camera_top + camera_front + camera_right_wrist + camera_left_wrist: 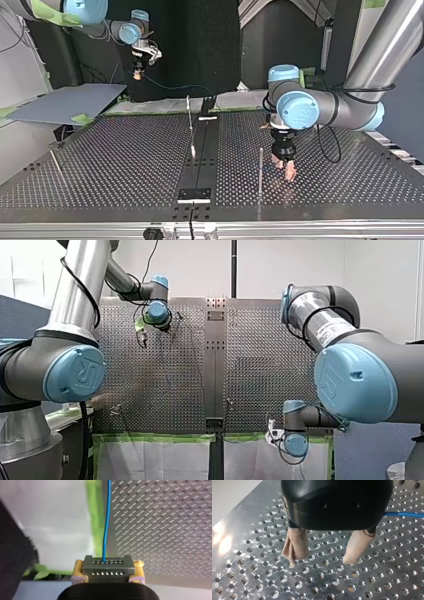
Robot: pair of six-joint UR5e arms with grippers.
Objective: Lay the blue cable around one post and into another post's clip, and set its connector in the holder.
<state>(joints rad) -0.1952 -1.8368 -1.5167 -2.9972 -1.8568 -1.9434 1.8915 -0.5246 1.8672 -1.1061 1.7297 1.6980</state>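
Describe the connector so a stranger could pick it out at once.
Find the perforated table in the top view; beyond its far edge at the left hangs my right gripper. Between its yellow pads sits the connector: a dark block with two rows of small holes, the blue cable leaving it.

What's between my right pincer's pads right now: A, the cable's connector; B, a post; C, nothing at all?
A: in the right wrist view the connector sits clamped between the right pincer's yellow pads, with the blue cable running out of it.
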